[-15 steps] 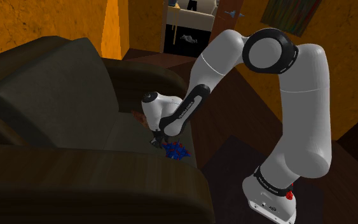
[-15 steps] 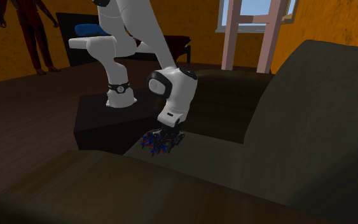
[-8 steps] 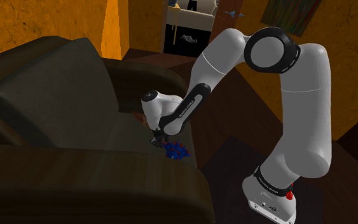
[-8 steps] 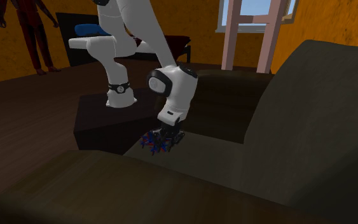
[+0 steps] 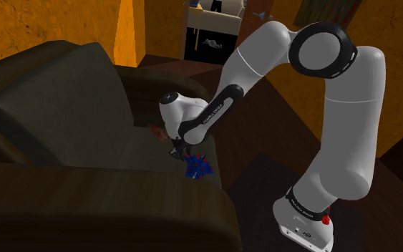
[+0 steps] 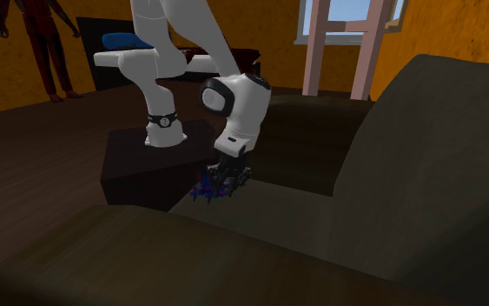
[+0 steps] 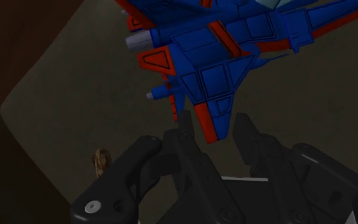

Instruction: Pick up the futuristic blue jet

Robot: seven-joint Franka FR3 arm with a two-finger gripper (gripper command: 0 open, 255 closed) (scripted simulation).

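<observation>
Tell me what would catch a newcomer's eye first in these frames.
The big white arm stands out first, bending down from its stand onto the seat of a dark sofa. At its tip the black gripper clasps the wing tip of a blue jet with red trim. Bright orange walls frame the dim scene.
</observation>
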